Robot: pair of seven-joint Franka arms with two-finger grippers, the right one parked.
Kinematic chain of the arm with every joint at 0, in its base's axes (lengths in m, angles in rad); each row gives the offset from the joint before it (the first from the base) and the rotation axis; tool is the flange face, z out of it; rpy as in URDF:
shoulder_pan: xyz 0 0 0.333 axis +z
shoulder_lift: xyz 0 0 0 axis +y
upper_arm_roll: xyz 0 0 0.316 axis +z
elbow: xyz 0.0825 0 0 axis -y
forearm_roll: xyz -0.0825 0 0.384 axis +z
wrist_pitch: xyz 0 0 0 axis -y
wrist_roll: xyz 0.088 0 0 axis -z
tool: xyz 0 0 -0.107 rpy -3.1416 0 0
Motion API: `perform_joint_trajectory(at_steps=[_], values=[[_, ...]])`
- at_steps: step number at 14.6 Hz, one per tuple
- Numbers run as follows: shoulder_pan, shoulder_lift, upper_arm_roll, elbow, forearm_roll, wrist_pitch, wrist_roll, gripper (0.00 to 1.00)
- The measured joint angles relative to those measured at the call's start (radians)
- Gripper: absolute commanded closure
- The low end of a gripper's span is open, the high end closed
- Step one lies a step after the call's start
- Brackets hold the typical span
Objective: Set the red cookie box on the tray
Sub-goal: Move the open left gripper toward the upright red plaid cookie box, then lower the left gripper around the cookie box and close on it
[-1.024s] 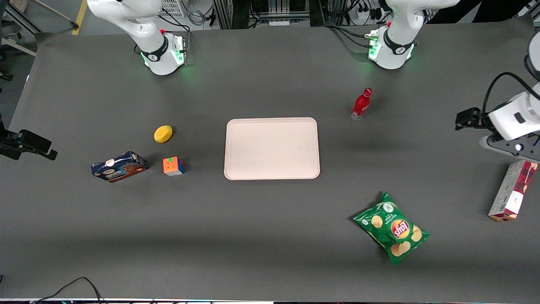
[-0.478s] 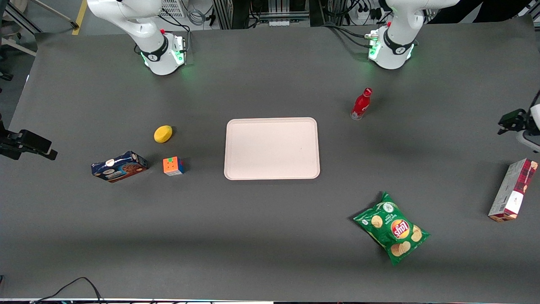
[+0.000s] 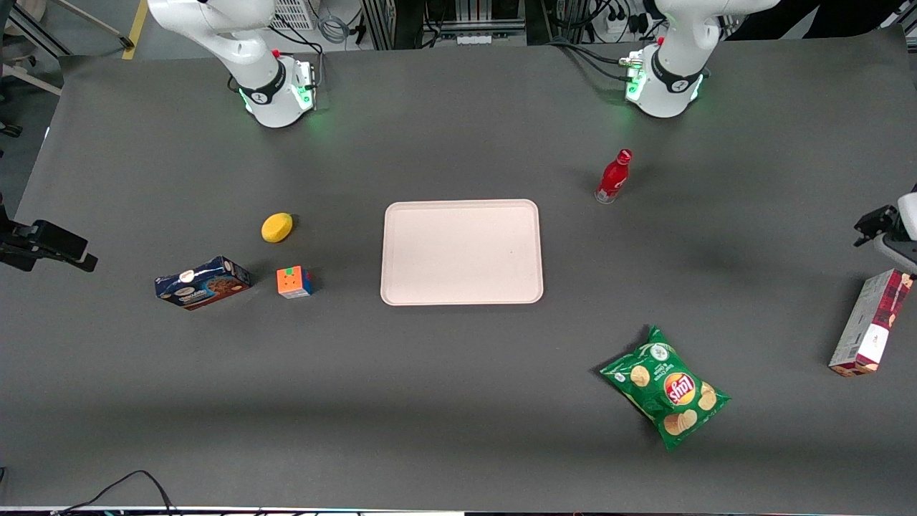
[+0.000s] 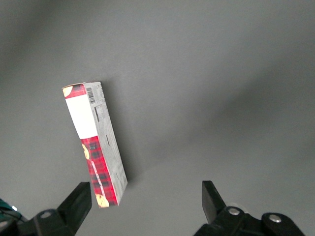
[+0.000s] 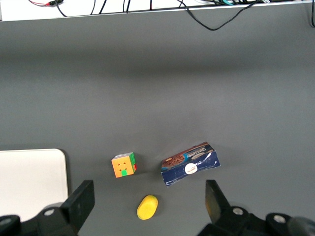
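We hover our gripper (image 4: 142,199) above the table, fingers spread wide and empty, the red cookie box (image 4: 94,142) lying near one fingertip, out at the working arm's end, well apart from the tray (image 3: 461,251). It looks light, stiff cardboard, probably crushable, so we'd pinch across its narrow width near the middle.

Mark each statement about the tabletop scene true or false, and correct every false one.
1. The red cookie box lies on the tray. False: it lies on the table toward the working arm's end.
2. The gripper is open. True.
3. The gripper holds the red cookie box. False: it hangs above the table, holding nothing.
4. The chip bag is nearer the front camera than the red bottle. True.
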Motion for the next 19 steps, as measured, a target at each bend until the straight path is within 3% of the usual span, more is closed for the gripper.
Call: perform_joint_trajectory(at_steps=[3, 8, 13, 19], values=[[0.005, 0.086, 0.054, -0.001, -0.064, 0.062, 0.048, 0.0], [0.026, 0.167, 0.07, 0.048, -0.093, 0.173, 0.105, 0.0], [0.087, 0.292, 0.083, 0.053, -0.36, 0.301, 0.432, 0.0], [0.089, 0.397, 0.086, 0.113, -0.429, 0.312, 0.45, 0.0]])
